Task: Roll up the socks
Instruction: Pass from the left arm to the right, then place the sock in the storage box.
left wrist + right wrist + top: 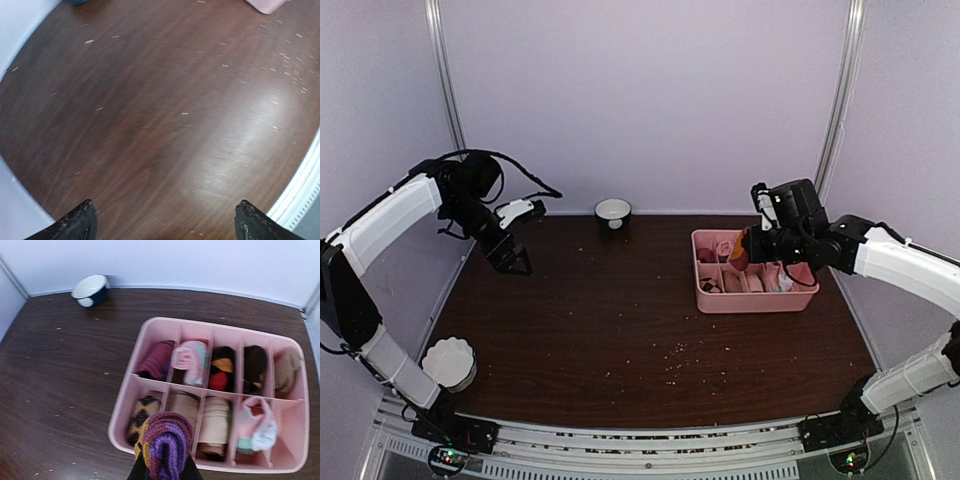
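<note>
Left arm: elbow hiked up at the far left, wrist bent down. The left gripper point(518, 266) points at the back-left of the table, fingers spread wide, nothing in them.
Right arm: comes in from the right with the forearm roughly level. The right gripper point(744, 250) hangs over the pink divided tray point(750, 300), clamped on the rolled sock point(165, 442).
Sock: chunky knit roll, purple and dark red with an orange edge, held up over the left part of the tray.
Table: dark wood-grain top point(620, 320) with pale crumbs point(675, 350) scattered about.
Room: plain pale walls point(640, 100), with a metal post point(445, 70) in each back corner.
Other stuff: small bowl point(612, 211), dark outside and white inside, at the back edge. White fluted cup point(450, 362) at front left.
Left wrist only: bare wood between two black fingertips point(80, 222).
Right wrist only: the tray's compartments hold small sock rolls point(157, 360) in maroon, pink-mint, black-red, brown, tan and argyle.
</note>
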Motion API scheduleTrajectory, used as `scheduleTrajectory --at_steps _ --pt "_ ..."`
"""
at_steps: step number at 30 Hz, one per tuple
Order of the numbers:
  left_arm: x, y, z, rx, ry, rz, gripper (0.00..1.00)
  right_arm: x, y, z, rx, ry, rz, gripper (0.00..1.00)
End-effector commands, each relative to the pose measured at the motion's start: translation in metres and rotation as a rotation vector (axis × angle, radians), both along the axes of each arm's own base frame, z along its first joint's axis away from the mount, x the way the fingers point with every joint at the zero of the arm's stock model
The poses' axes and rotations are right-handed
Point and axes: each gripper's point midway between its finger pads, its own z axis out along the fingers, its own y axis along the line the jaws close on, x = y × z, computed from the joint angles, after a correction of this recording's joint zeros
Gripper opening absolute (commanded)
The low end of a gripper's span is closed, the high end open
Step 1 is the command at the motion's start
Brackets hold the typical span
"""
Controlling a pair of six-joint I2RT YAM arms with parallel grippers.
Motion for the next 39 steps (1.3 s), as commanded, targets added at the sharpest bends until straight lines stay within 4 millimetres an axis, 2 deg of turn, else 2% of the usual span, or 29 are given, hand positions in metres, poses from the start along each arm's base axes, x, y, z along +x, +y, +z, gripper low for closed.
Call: scheduleTrajectory --at_steps 1,4,8,13,20,23,29,37,39 --pt "0.036 0.036 0.021 0.024 -0.147 0.122 0.98 0.001 -0.083 -0.022 -0.217 0.060 -0.206 0.00" --pt "0.044 0.050 0.016 0.076 -0.166 0.156 0.98 0.009 -0.115 -0.025 -0.264 0.064 -0.282 0.00" --pt "0.040 0.055 0.008 0.105 -0.163 0.154 0.98 0.015 -0.150 -0.030 -0.314 0.087 -0.355 0.00" --pt "0.038 0.056 0.006 0.107 -0.164 0.159 0.98 0.026 -0.177 -0.035 -0.286 0.103 -0.396 0.00" --pt "0.031 0.064 -0.007 0.155 -0.151 0.157 0.98 0.041 -0.186 -0.069 -0.270 0.194 -0.373 0.00" --pt "0.030 0.066 -0.005 0.155 -0.170 0.166 0.98 0.048 -0.186 -0.080 -0.262 0.217 -0.363 0.00" --pt "0.030 0.071 -0.001 0.175 -0.193 0.178 0.98 0.063 -0.189 -0.092 -0.267 0.242 -0.356 0.00" --pt "0.030 0.075 0.003 0.196 -0.212 0.180 0.98 0.066 -0.191 -0.130 -0.281 0.351 -0.317 0.00" --pt "0.029 0.076 0.004 0.200 -0.216 0.181 0.98 0.065 -0.191 -0.135 -0.280 0.366 -0.316 0.10"
